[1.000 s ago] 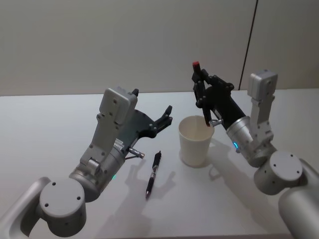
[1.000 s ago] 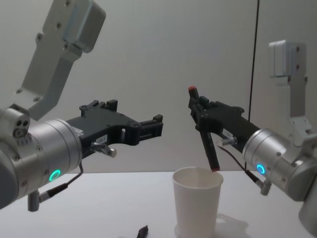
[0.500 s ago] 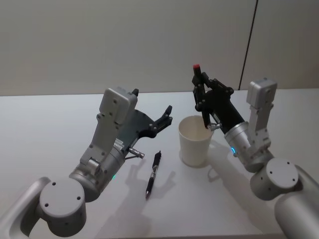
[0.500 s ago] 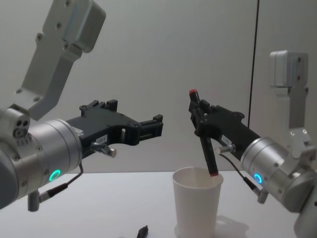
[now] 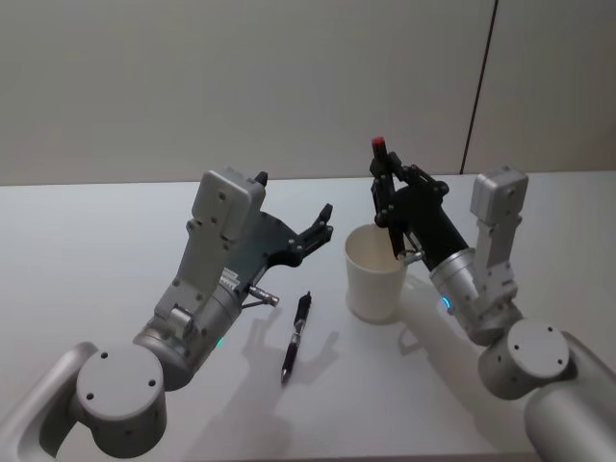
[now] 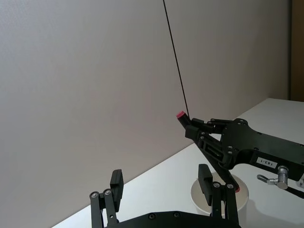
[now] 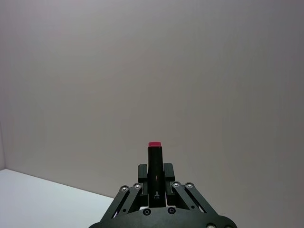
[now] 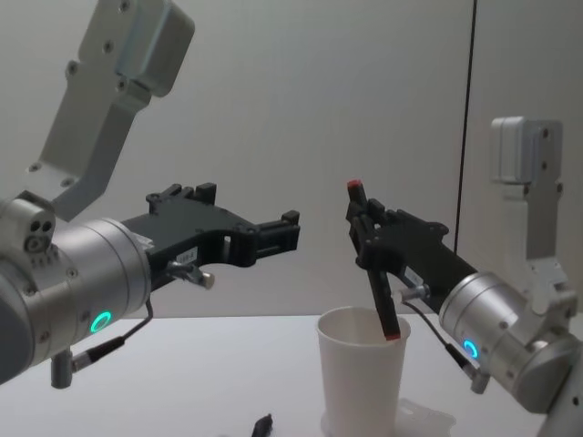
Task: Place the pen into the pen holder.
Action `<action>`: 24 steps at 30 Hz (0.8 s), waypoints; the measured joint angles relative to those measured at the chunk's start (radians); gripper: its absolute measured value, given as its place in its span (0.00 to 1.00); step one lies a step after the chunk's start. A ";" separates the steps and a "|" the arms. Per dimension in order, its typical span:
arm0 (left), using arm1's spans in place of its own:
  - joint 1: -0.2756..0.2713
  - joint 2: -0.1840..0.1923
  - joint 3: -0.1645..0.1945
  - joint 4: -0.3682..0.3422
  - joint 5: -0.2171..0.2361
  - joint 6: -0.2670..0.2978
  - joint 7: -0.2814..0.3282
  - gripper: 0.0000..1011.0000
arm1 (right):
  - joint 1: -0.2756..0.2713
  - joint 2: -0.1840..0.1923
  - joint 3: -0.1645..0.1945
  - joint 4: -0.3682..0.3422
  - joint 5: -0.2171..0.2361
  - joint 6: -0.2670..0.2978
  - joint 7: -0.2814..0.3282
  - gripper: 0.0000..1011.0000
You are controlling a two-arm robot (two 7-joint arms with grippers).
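Head view: right tool [image 5: 389,200] was clamped on the red-capped pen [image 5: 379,154], over the pen holder [image 5: 375,284].
Chest view: the pen's lower tip was at the rim.
Left wrist view: left tool [image 6: 161,187] was spread wide, empty.
Handling: probably light, stiff, slick; a mid-barrel hold suits it.
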 joint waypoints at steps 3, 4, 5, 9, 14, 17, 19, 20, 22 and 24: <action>0.000 0.000 0.000 0.000 0.000 0.000 0.000 0.99 | 0.000 -0.001 -0.001 0.006 -0.003 -0.007 -0.004 0.18; 0.000 0.000 0.000 0.000 0.000 0.000 0.000 0.99 | 0.000 -0.002 -0.002 0.008 -0.004 -0.008 -0.005 0.18; 0.000 0.000 0.000 0.000 0.000 0.000 0.000 0.99 | 0.000 -0.002 -0.002 0.010 -0.006 -0.011 -0.007 0.18; 0.000 0.000 0.000 0.000 0.000 0.000 0.000 0.99 | 0.000 -0.004 -0.004 0.014 -0.009 -0.017 -0.011 0.18; 0.000 0.000 0.000 0.000 0.000 0.000 0.000 0.99 | -0.002 -0.006 -0.006 0.017 -0.015 -0.021 -0.015 0.18; 0.000 0.000 0.000 0.000 0.000 0.000 0.000 0.99 | -0.003 -0.006 -0.007 0.018 -0.018 -0.021 -0.018 0.27; 0.000 0.000 0.000 0.000 0.000 0.000 0.000 0.99 | -0.003 -0.006 -0.007 0.018 -0.020 -0.021 -0.019 0.33; 0.000 0.000 0.000 0.000 0.000 0.000 0.000 0.99 | -0.004 -0.007 -0.007 0.018 -0.021 -0.021 -0.019 0.36; 0.000 0.000 0.000 0.000 0.000 0.000 0.000 0.99 | -0.005 -0.007 -0.008 0.018 -0.023 -0.020 -0.020 0.40; 0.000 0.000 0.000 0.000 0.000 0.000 0.000 0.99 | -0.006 -0.007 -0.008 0.017 -0.025 -0.019 -0.021 0.47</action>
